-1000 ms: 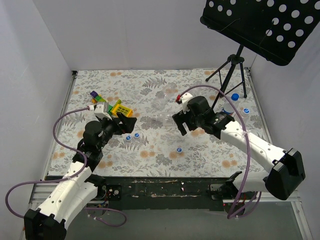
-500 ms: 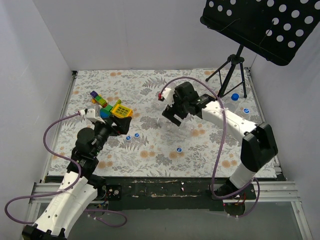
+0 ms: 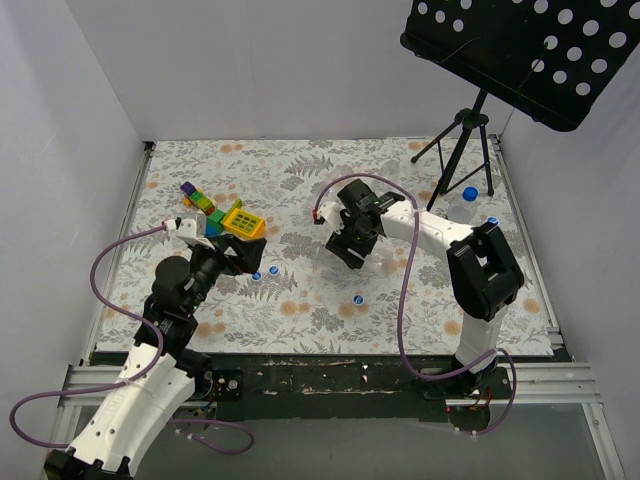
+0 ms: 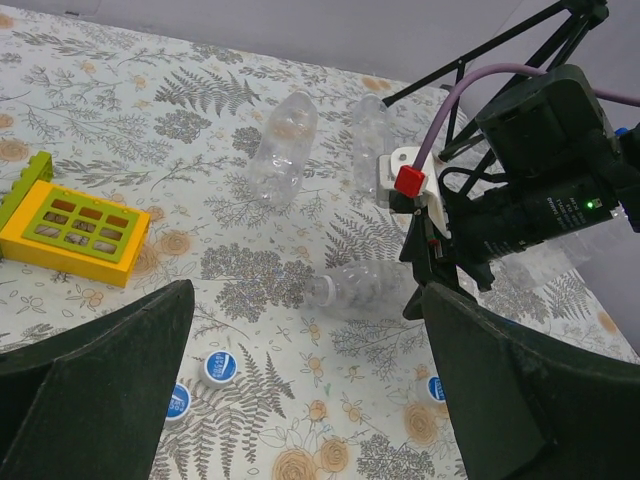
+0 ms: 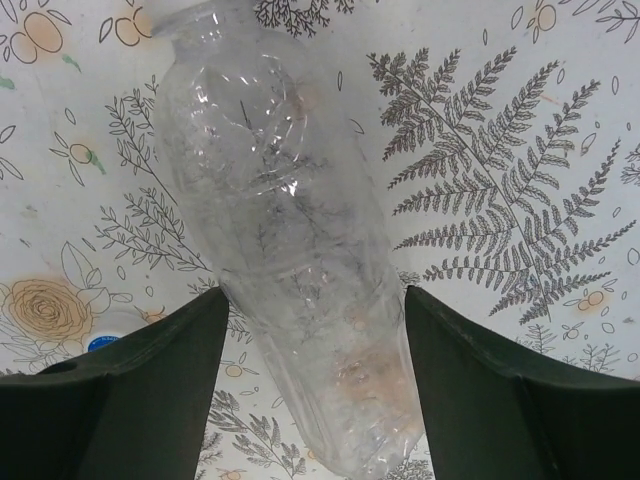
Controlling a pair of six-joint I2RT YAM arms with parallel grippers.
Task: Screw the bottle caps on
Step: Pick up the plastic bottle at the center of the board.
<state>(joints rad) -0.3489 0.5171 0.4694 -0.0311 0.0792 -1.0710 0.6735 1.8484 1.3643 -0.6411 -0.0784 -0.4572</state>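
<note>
Seen from above: a table (image 3: 280,165) with a fern-and-flower print carries two black-and-white arms. The left pincer (image 3: 250,256) is held high beside a cluster of colourful toy blocks (image 3: 205,205) and a yellow grid block (image 3: 243,220); two blue bottle caps (image 3: 265,273) lie just beside it. The right pincer (image 3: 348,252) points down at mid-table; a third cap (image 3: 359,299) lies apart, nearer the arm bases. An upright capped bottle (image 3: 463,205) stands at the right, near a black tripod stand (image 3: 462,135).

From the left wrist: the left pincer (image 4: 308,300) has its dark fingers (image 4: 100,390) wide apart, holding nothing. Beyond them a lying bottle (image 4: 360,287), clear and with an open mouth, rests on its side on the table; the right pincer (image 4: 432,272) stands over its wider end. A second clear bottle (image 4: 280,155) and a third clear bottle (image 4: 372,150) lie side by side further back; the two blue bottle caps (image 4: 221,368) sit close together in the foreground.

From the right wrist: the right pincer (image 5: 315,300) is spread, one of its fingers (image 5: 130,390) on each side of the lying bottle (image 5: 290,230) and close against it. Whether they touch it cannot be told. The bottle's open mouth points to the upper left; the edge of a blue cap (image 5: 105,343) shows beside one finger.
</note>
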